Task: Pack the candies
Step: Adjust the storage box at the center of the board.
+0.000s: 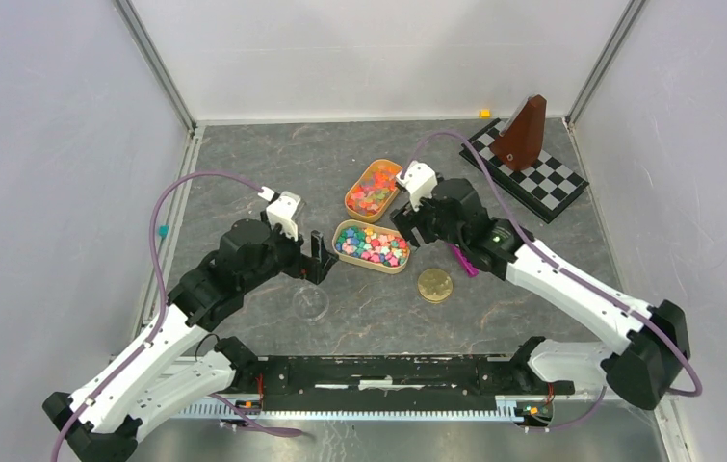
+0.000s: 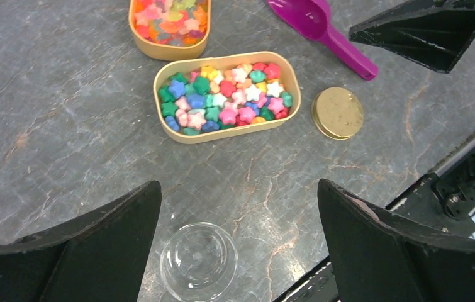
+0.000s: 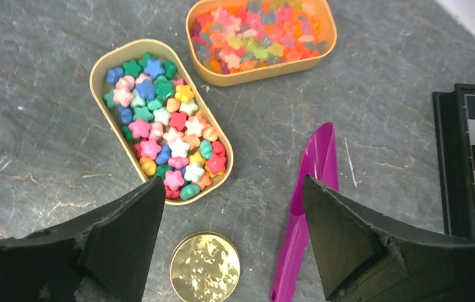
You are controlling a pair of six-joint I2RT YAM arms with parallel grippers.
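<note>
Left tool above marbled tabletop

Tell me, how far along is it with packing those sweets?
Barely started. Done: the gold lid lies apart from the glass jar, which looks empty. In hand: nothing; the left hand and right hand are both open, the right by the purple scoop. Left: all the candies sit in two trays, presumably to be scooped over.
</note>
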